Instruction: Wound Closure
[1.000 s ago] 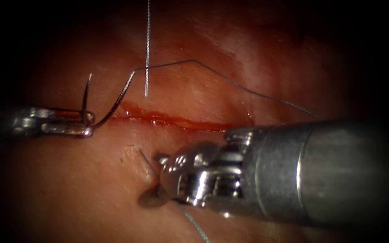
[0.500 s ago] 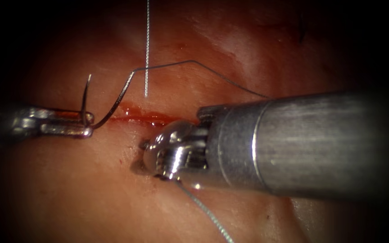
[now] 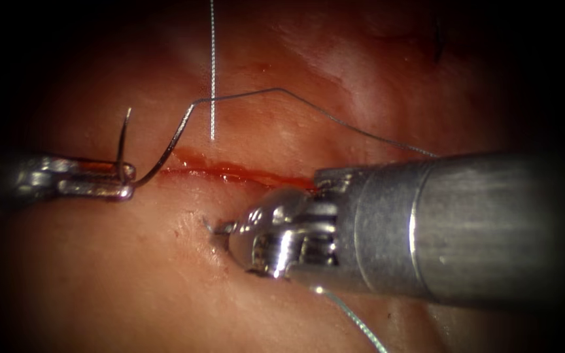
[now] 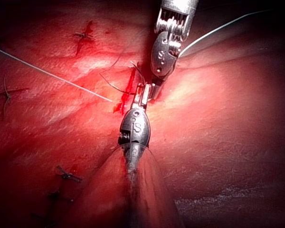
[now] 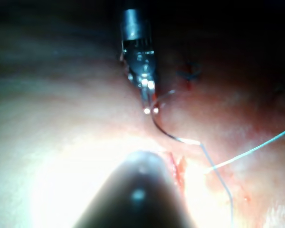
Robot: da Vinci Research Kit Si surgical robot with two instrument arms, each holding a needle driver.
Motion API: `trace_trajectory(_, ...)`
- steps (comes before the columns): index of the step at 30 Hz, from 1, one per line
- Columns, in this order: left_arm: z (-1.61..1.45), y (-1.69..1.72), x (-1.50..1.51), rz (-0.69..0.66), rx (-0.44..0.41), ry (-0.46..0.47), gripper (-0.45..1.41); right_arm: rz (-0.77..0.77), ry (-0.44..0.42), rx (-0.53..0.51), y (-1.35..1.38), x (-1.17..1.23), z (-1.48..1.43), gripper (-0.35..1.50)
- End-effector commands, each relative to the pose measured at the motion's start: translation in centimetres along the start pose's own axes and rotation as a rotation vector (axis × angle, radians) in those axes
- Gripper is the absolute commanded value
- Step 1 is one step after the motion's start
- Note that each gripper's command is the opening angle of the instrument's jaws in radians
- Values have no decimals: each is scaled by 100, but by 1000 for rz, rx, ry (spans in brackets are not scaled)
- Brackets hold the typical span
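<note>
My left tool (image 3: 124,183) comes in from the left, level with the cut (image 3: 243,175), its jaws shut on the curved needle (image 3: 165,153) near mid-curve. Both needle ends point up, clear of the tissue. Dark thread (image 3: 279,89) runs from the needle's tail over the far side of the cut and passes behind my right tool's shaft. My right tool (image 3: 220,229) sits low on the near side of the cut, its jaws shut on a long pale thread close to where it leaves the tissue. In the left wrist view the two tools' tips (image 4: 143,95) (image 4: 154,88) stand close together.
A pale thread (image 3: 212,72) hangs straight down over the far side and ends just above the cut. The held pale thread (image 3: 351,317) trails from under my right tool toward the near edge. Red fluid lines the cut. Finished stitches (image 4: 66,175) show on the tissue.
My right tool's jaws closed on the long pale thread close to where it leaves the tissue; the tool swung up toward the cut, then eased back right. The left tool and needle stayed put.
</note>
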Motion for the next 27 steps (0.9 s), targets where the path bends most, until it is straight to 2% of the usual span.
trace_trajectory(1,5,0,-6,0,-1,1,-45,-4,1,10,-10,1,5,-35)
trace_trajectory(13,5,0,-6,0,-1,1,-45,-38,-11,71,-41,-5,1,-35)
trace_trajectory(27,5,0,-6,0,-1,1,-45,-68,-58,93,-49,-31,-10,-35)
